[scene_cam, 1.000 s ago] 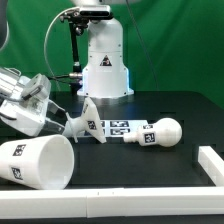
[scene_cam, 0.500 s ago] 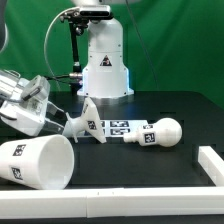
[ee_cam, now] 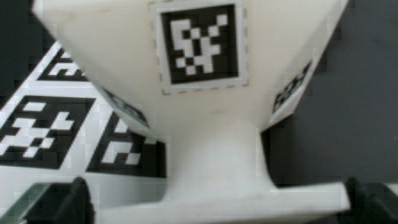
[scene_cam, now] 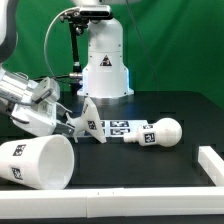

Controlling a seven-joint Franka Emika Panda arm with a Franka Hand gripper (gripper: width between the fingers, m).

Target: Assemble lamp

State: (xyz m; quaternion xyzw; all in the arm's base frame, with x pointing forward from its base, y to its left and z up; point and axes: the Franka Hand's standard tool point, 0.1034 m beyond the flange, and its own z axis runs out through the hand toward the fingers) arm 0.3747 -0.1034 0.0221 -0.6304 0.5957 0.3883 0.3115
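Note:
The lamp's small flared base lies on its side on the black table, left of centre in the exterior view. My gripper reaches it from the exterior view's left. In the wrist view the base fills the picture, showing a square tag. Its flat end sits between my gripper's dark fingers, which stand open on either side. The bulb lies on its side to the exterior view's right of the base. The large shade lies on its side at the front left.
The marker board lies flat under the base and bulb, and its tags show beside the base. The white robot pedestal stands at the back. A white rail runs along the front right.
My arm has shifted a little toward the base, bringing the open fingers round its flat end. The lamp parts have not moved.

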